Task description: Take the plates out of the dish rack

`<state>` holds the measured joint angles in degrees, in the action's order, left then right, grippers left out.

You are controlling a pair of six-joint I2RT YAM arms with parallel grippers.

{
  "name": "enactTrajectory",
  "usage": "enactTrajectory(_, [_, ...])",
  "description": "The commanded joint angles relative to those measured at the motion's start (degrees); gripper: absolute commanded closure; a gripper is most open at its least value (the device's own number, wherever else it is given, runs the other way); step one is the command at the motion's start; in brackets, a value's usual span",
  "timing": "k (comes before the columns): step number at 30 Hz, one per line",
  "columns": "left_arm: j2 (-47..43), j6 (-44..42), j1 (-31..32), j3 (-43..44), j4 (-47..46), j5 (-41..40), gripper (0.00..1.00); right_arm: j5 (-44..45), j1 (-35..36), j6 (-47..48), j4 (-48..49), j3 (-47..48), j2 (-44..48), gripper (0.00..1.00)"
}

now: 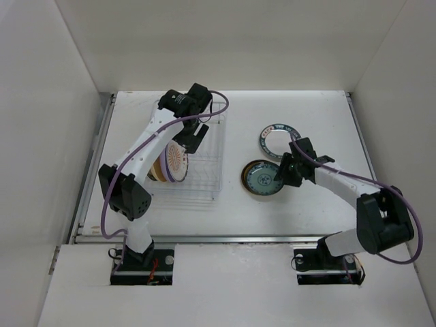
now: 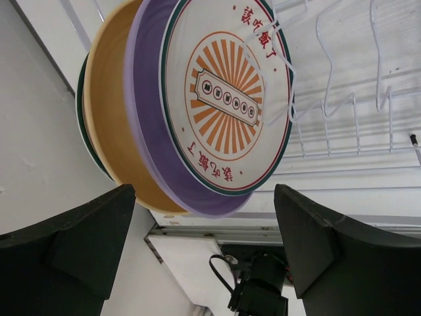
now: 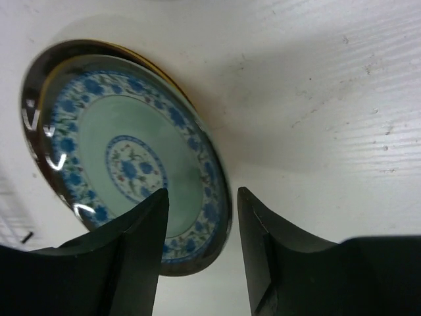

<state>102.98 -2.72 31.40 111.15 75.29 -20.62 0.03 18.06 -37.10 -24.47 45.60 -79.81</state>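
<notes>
Plates (image 1: 172, 163) stand on edge, packed together, at the near left end of the rectangular pale wire-grid dish rack (image 1: 206, 170), which sits on the left half of the white bench (image 1: 306, 109). The left wrist view shows the round white plate with the orange-red sunburst design and green rim (image 2: 227, 99) at the front. The lavender plate (image 2: 148, 125) is pressed against its back and the plain tan-yellow plate (image 2: 108, 112) comes next. A dark green edge shows behind that, but I cannot tell which plate it belongs to. The left gripper (image 2: 204, 197) hangs over the rack just beyond this stack. Its two black fingers are spread wide to either side of the plates and touch none of them. To the right of the rack, well apart from it, the round teal-blue patterned plate (image 1: 262, 180) lies flat on the bench with a brown-gold rim showing around it. The green-rimmed white plate (image 1: 276, 141) lies flat just beyond it. The right gripper (image 3: 202, 194) hovers at the right edge of the teal-blue plate. Its jaws are parted and grip nothing, and the plate's rim and bare bench are visible in the gap.
</notes>
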Motion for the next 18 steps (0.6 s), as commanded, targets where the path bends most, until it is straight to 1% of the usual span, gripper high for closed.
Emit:
enactTrajectory(1, [-0.67,0.0,0.24,-1.03,1.0,-2.58,0.16,0.76,0.22,2.3,-0.93,1.59,-2.1,0.48])
enactTrajectory(5, [-0.67,0.0,0.77,-1.03,1.0,-3.19,0.16,0.76,0.22,2.82,-0.93,2.11,-4.73,0.46])
enactTrajectory(9, [-0.07,0.0,0.77,-1.64,1.0,-3.2,0.16,0.06,0.22,2.82,0.12,2.12,-3.52,0.46])
enactTrajectory(11, [-0.06,0.0,0.77,-2.17,1.0,-3.81,0.18,-0.47,0.22,2.82,0.65,2.12,-3.51,0.46])
enactTrajectory(14, [1.17,0.0,0.77,-2.7,1.0,-5.13,0.19,-0.47,0.22,3.35,0.04,4.22,-4.3,0.46])
enactTrajectory(16, [1.7,0.0,0.77,-2.7,1.0,-5.75,0.25,-0.47,0.22,3.35,0.04,4.75,-4.82,0.46])
enactTrajectory(18, [2.31,-0.53,0.77,-2.7,1.0,-3.74,0.3,0.06,0.22,3.88,0.04,4.76,-4.83,0.46])
